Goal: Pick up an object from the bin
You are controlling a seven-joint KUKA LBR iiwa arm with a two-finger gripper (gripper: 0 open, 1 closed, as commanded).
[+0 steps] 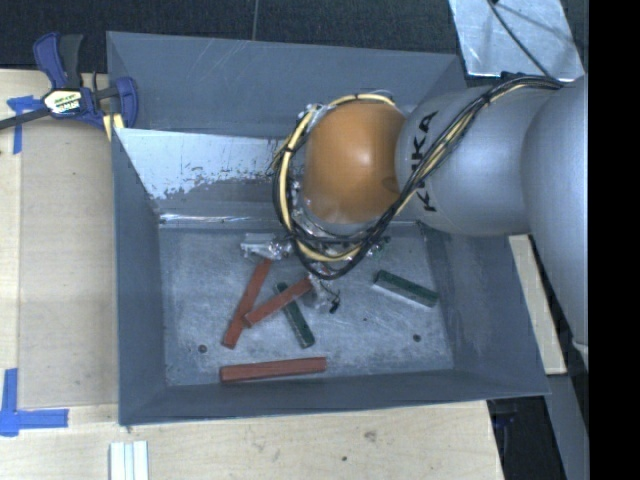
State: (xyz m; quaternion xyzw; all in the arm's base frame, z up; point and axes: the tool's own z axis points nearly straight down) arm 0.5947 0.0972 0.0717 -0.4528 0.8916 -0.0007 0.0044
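Grey metal bin (135, 298), gripper (322, 294) over crossed sticks at centre.
Under it: slim red-brown stick (278, 306) touching a dark green stick (298, 326). Longer red-brown stick (246, 306) just left, green bar (405, 288) right, red-brown bar (273, 369) by the near wall. Whether the gripper is released or clenched cannot be told.

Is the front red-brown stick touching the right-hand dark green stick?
Apart. The camera view shows bare bin floor between the red-brown stick and dark green stick.
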